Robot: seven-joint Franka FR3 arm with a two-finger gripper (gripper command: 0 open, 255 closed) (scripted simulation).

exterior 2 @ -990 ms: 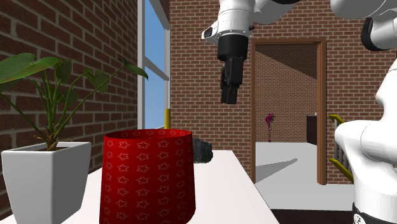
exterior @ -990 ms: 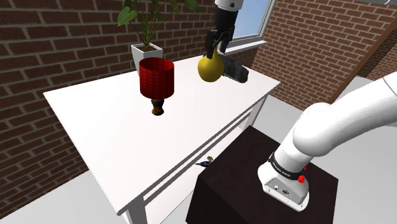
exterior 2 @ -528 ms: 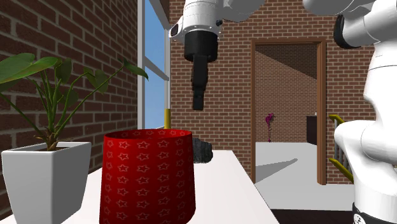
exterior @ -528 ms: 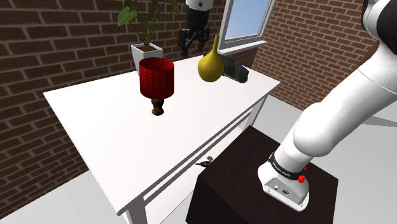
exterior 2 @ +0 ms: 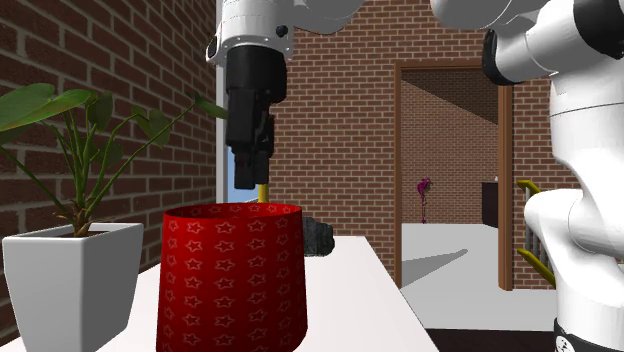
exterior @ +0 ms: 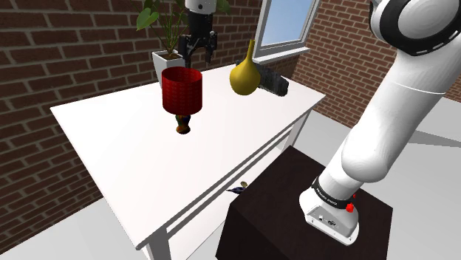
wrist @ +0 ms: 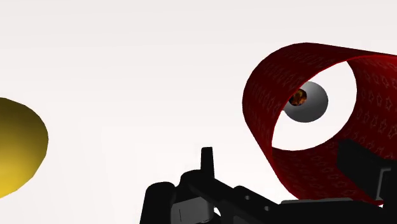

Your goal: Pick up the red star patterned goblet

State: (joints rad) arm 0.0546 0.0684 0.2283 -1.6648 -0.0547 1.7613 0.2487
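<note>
In the second exterior view the red star-patterned goblet [exterior 2: 232, 275] loses its stem and foot to the picture's bottom edge, and only a sliver of the yellow vase [exterior 2: 263, 194] shows behind it, at its 12 o'clock. In the shoulder view a dark speck [exterior: 238, 189] below the edge of the tabletop [exterior: 111, 140], at the goblet's 5 o'clock, is too small to identify.

Bright, even daylight, with no glare. Blue sky glows through the window [exterior: 284, 22] off to one side of the gripper [exterior: 200, 56]. The white table [exterior: 111, 140] below the gripper is flatly lit and almost shadowless; in the wrist view it washes out to plain white. The gripper itself reads as near-solid black. The yellow vase [wrist: 19, 146] beside it shades from bright to dark olive, and the floor under the table is greyer
</note>
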